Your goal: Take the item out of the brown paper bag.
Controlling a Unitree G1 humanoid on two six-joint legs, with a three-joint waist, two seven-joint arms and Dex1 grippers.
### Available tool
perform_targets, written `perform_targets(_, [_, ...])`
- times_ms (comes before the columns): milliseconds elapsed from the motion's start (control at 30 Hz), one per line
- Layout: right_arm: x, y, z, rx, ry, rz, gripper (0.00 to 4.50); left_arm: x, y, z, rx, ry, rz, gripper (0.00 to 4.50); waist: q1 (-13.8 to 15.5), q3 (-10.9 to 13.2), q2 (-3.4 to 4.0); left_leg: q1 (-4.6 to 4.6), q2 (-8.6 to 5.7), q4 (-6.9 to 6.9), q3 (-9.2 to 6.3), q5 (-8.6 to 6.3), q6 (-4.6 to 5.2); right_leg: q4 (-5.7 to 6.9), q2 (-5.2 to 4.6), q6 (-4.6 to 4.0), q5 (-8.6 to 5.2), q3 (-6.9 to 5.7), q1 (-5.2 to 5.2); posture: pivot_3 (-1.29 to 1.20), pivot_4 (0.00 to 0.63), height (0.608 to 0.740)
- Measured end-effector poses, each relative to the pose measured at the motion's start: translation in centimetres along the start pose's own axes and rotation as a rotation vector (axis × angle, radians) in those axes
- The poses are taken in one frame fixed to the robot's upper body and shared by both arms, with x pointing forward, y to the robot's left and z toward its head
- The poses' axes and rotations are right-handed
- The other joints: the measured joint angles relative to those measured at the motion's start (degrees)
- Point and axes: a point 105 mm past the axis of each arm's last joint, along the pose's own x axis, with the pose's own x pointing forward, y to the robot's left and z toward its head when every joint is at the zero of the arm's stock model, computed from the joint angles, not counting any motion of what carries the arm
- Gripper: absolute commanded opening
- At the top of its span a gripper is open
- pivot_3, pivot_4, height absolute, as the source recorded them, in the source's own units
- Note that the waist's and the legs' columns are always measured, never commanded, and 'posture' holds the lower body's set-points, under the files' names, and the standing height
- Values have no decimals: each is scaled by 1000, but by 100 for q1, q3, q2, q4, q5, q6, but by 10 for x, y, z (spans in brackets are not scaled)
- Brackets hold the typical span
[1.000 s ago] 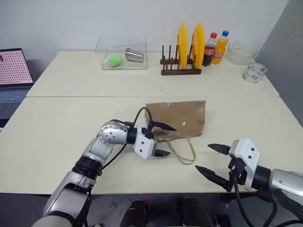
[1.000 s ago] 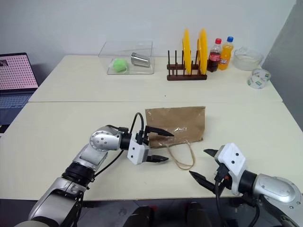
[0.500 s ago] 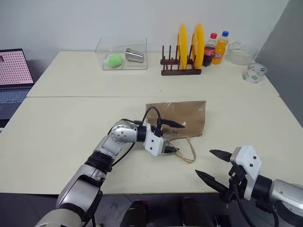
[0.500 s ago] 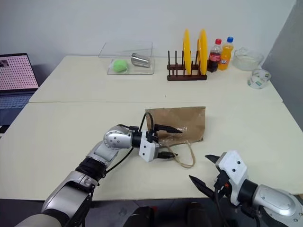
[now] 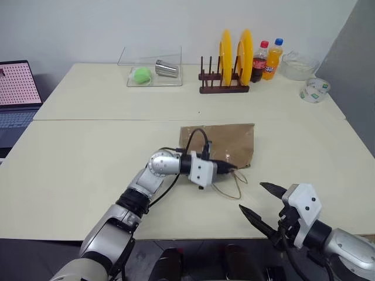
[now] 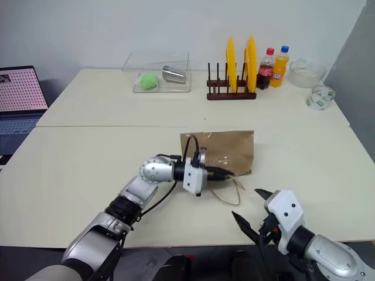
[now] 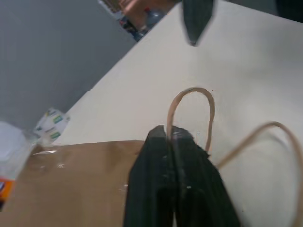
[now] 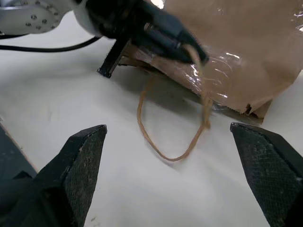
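Note:
The creased brown paper bag point(image 5: 225, 142) lies flat near the table's middle, its mouth toward me. My left gripper point(image 5: 233, 168) reaches level across the bag's front edge and is shut on one tan cord handle point(image 7: 191, 101), whose loop rises from between the closed fingertips point(image 7: 161, 137). The second cord handle point(image 5: 229, 192) lies slack on the table just in front. The item is hidden inside the bag. My right gripper point(image 5: 251, 196) hovers open near the table's front edge, right of the handles, with nothing between its fingers.
At the back stand a wooden rack with yellow plates point(image 5: 234, 58), a cola bottle point(image 5: 259, 61), an orange soda bottle point(image 5: 273, 58), a clear bowl point(image 5: 299, 64) and a tape roll point(image 5: 314, 89). A clear box point(image 5: 151, 70) holds a green ball and a metal cup. A laptop point(image 5: 17, 93) sits far left.
My left gripper moved right along the bag's front edge and closed on a cord handle, pulling that loop up off the table. The right gripper stayed open and barely moved.

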Motion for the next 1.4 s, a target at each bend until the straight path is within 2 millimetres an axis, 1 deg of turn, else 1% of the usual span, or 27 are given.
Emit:
perform_targets(67, [2,1,1,-4,-9,-4,4424,-1,15,4,-25,1,45,16,1,0,0,0,0,0,-1,0,0,0,0,0,0,0,0,0,150,740])
perform_targets(133, [7,2,1,-17,-14,-4,4424,-3,23,5,-45,4,67,16,-4,0,0,1,0,-1,0,0,0,-1,0,-1,0,0,0,0,150,740])
perform_targets(300, [23,10,7,-47,-34,38,4424,-4,28,7,-53,10,69,16,-3,0,0,2,1,-1,-2,0,0,-1,2,-2,1,0,0,0,150,740])
perform_targets(400, [35,16,15,-102,-53,84,4424,-5,30,8,-46,10,71,16,0,0,0,2,1,-1,-3,0,-1,-2,1,-2,1,0,0,0,150,740])
perform_targets(467, [45,19,16,-134,-43,113,4424,-4,30,9,-44,8,72,16,1,0,0,2,0,-1,-4,0,-1,-3,1,-4,2,-1,0,0,150,740])
perform_targets(500, [50,18,13,-140,-30,113,4014,-4,30,9,-42,7,72,0,2,0,0,2,0,-1,-5,0,-1,-3,1,-7,4,-2,0,0,150,740])
perform_targets(567, [60,12,6,-141,5,96,3460,-4,30,9,-39,7,71,0,3,0,0,1,-1,-1,-5,0,-1,-3,1,-18,11,-1,-1,0,150,740])
perform_targets(733, [74,0,-12,-205,109,55,1649,-6,32,10,-19,11,70,0,2,0,0,1,-1,-3,-6,0,-1,-2,1,-19,11,-2,-3,0,150,740])
perform_targets(867, [82,0,-11,-232,112,60,196,-7,40,11,2,17,79,0,-3,0,0,1,-1,-2,-6,0,0,-1,1,-18,10,-2,-5,0,150,740])
perform_targets(900, [84,0,-11,-243,115,60,35,-7,44,12,9,18,86,0,-1,0,0,0,-1,-2,-6,0,-1,-1,1,-18,10,-2,-4,0,150,740])
perform_targets(967, [86,2,-9,-255,114,69,35,-8,55,10,8,32,114,0,0,0,0,0,-2,-2,-7,0,0,-2,1,-18,10,-3,-5,0,150,740])
perform_targets(1133, [91,5,-22,-262,168,94,35,-10,84,1,-48,69,198,0,-2,1,-1,-4,-2,-1,-7,0,0,-2,1,-14,8,-5,-8,0,150,740])
perform_targets(1233, [95,7,-25,-239,168,97,35,-9,102,1,-68,73,237,0,-2,1,-1,-5,-2,-2,-10,0,0,-1,1,-6,3,-8,-9,0,150,740])
perform_targets(1300, [98,6,-30,-237,184,92,35,-9,113,-1,-87,84,256,0,-3,1,-1,-6,-3,-2,-9,0,0,-1,1,-6,3,-7,-10,0,150,740])
perform_targets(1367, [100,10,-37,-225,204,106,35,-14,132,-1,-98,97,312,0,-7,3,-4,-10,-3,-2,-8,0,0,-1,1,-4,2,-7,-17,0,150,740])
perform_targets(1400, [101,11,-37,-231,202,108,35,-17,143,2,-97,97,336,0,-17,3,-4,-10,-3,-2,-8,0,0,0,2,-2,1,-6,-16,0,150,740])
